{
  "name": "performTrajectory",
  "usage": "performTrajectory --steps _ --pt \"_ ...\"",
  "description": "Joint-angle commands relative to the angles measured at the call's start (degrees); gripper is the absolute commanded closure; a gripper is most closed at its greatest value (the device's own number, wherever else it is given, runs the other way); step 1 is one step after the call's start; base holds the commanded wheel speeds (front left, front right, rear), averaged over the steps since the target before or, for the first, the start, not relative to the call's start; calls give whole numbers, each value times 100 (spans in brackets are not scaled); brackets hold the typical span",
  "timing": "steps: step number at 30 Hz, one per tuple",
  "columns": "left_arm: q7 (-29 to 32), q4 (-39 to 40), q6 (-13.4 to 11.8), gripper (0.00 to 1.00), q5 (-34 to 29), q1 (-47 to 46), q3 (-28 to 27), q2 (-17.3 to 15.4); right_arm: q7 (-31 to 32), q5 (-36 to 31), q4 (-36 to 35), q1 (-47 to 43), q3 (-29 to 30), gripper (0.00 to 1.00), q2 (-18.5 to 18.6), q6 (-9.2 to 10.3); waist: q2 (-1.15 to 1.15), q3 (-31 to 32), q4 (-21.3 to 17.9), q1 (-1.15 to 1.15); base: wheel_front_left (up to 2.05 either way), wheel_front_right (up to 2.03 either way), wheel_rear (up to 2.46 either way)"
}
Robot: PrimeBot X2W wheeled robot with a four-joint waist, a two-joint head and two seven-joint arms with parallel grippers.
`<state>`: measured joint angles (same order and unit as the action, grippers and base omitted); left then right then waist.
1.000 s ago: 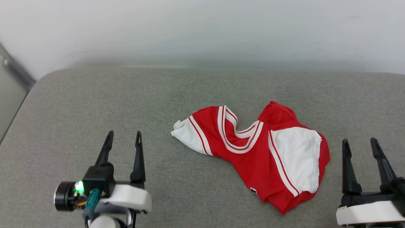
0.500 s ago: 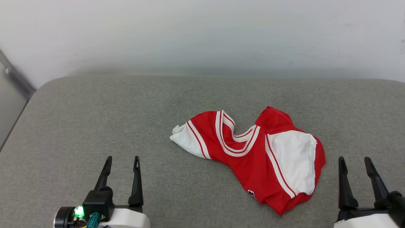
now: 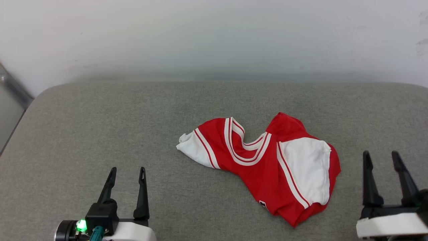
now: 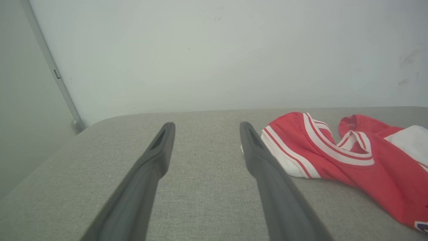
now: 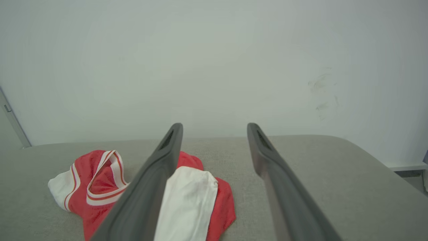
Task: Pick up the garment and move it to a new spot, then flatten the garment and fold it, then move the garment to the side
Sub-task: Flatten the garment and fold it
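Observation:
The garment (image 3: 264,164) lies crumpled in a heap on the grey cushioned surface (image 3: 100,120), red with white sleeve panels and striped neck trim; its letters are mostly folded under. My left gripper (image 3: 127,170) stands open at the lower left, well apart from the cloth, which lies to its right in the left wrist view (image 4: 334,150). My right gripper (image 3: 381,155) is open just right of the garment's right edge, not touching it. In the right wrist view the garment (image 5: 194,197) lies left of and partly behind my left finger.
A pale wall (image 3: 214,36) runs behind the cushion's rounded far edge. A grey metal post (image 3: 13,90) slants at the far left. The cushion's right end drops off (image 5: 378,157) beyond my right gripper. Bare fabric spreads left of the garment.
The head camera has shifted, so the whole scene sits differently in view. The right gripper has risen in the picture relative to half a second ago. The garment lies as before.

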<state>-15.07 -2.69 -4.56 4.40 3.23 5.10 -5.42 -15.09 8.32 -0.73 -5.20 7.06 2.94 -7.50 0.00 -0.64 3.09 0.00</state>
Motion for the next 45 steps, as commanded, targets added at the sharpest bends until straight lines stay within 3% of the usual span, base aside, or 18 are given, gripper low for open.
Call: performTrajectory --steps 1,7,13,15,22,29,36,45 --pt "-15 17 38 0 -50 43 -46 24 -12 -94 -149 310 68 0 -11 2 0 -25 -16 0 0 0 0" --pt "-15 66 110 0 -114 -118 -123 99 -12 -591 -632 1335 241 0 17 2 0 -220 -23 0 0 0 0" --pt "-15 93 163 0 -137 -240 -200 149 -11 -638 -40 2440 -339 0 973 2 0 -477 -46 0 0 0 0" --pt "-15 110 166 0 -136 -263 -233 161 247 -464 290 2795 -705 0 1386 2 0 -549 -59 0 0 0 0" --pt "-15 167 200 0 -118 -414 -277 210 2740 823 678 3817 -2511 0 2946 3 0 -833 -89 0 0 0 0" --pt "-15 204 241 0 -85 -683 -200 241 5182 2425 336 4494 -4052 0 4044 3 0 -1219 13 0 0 0 0" --pt "-15 196 236 0 -18 -957 -68 255 6176 3239 364 4916 -4735 0 4321 3 0 -1638 208 0 0 0 0" --pt "-15 156 129 0 184 -1277 152 256 6297 3606 1012 5225 -5639 0 4218 3 0 -2078 466 0 0 0 0"
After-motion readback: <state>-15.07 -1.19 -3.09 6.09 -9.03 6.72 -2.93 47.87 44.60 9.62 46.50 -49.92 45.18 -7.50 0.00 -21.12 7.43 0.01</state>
